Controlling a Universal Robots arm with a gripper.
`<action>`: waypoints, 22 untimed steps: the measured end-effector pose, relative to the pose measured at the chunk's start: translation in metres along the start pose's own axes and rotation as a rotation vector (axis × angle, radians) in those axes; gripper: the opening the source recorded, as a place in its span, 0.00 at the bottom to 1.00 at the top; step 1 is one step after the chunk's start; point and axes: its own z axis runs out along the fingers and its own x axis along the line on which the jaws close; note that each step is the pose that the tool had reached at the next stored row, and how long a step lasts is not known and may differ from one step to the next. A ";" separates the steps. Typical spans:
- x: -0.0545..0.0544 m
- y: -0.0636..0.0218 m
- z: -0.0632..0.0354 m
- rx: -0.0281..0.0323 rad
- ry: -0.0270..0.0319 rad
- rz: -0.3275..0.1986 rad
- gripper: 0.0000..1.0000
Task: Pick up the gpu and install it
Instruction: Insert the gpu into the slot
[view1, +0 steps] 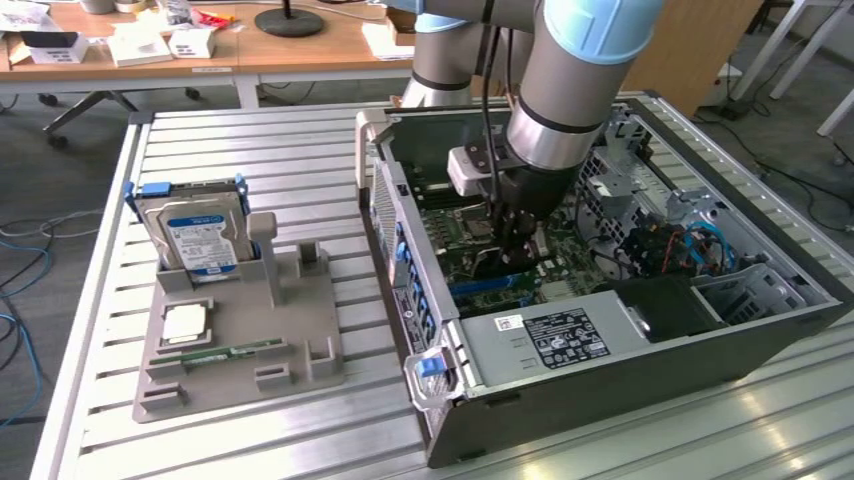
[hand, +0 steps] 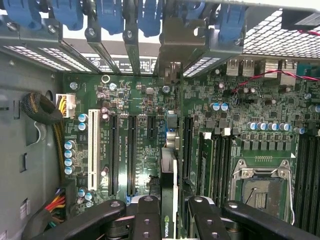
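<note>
Lying open on the slatted metal table (view1: 267, 140), the computer case (view1: 641, 385) sits toward the table edge at the exterior view's right. The arm (view1: 561, 110) reaches down into it over the motherboard (hand: 125, 100). The gripper (hand: 172, 220) is clamped on the gpu (hand: 169, 170), which stands edge-on between its fingers among the expansion slots (hand: 131, 155). Whether it is seated cannot be told.

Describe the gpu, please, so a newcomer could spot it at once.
Look inside the open computer case, above its green motherboard. The gpu is the thin card standing edge-on in the pincer. The long black slots beside it are empty; it alone is gripped.
</note>
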 end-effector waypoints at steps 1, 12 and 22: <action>0.000 0.0000 0.0001 -0.0001 0.0000 0.000 0.26; 0.000 0.0001 0.0026 0.0000 -0.0001 0.000 0.26; 0.000 0.0002 0.0030 0.0009 0.0002 0.012 0.26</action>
